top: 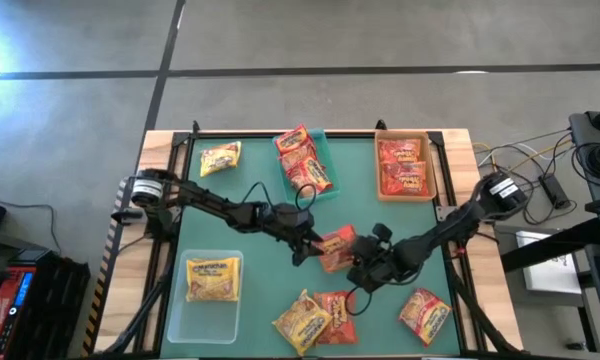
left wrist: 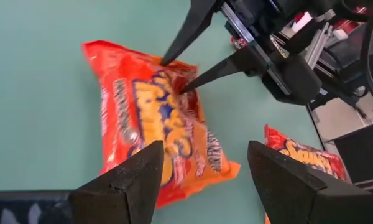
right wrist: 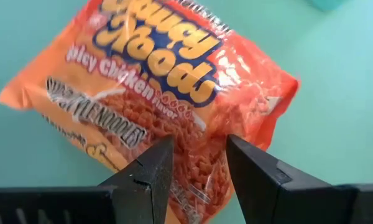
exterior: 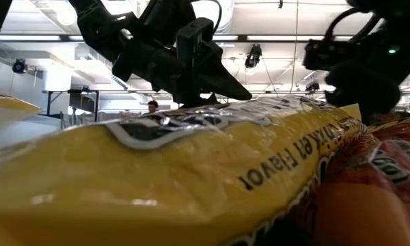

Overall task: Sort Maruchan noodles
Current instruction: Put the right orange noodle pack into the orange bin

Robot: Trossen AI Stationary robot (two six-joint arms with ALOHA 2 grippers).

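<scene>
So mid-table: crinkly orange noodle packet (right wrist: 155, 93) on the smooth green mat (left wrist: 37, 93) | right gripper (right wrist: 196, 168) pinches its edge | left gripper (left wrist: 202, 177) spread wide, empty | low view only: glossy yellow packet (exterior: 157, 178) up close

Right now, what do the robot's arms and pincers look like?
Both arms are dark, almost black, jointed rods with thin black cables looping along them. The left arm and right arm each have a silvery round joint near the table's edge. Each pincer, left pincer and right pincer, ends in two black, wedge-shaped fingers that narrow toward the tip.
</scene>
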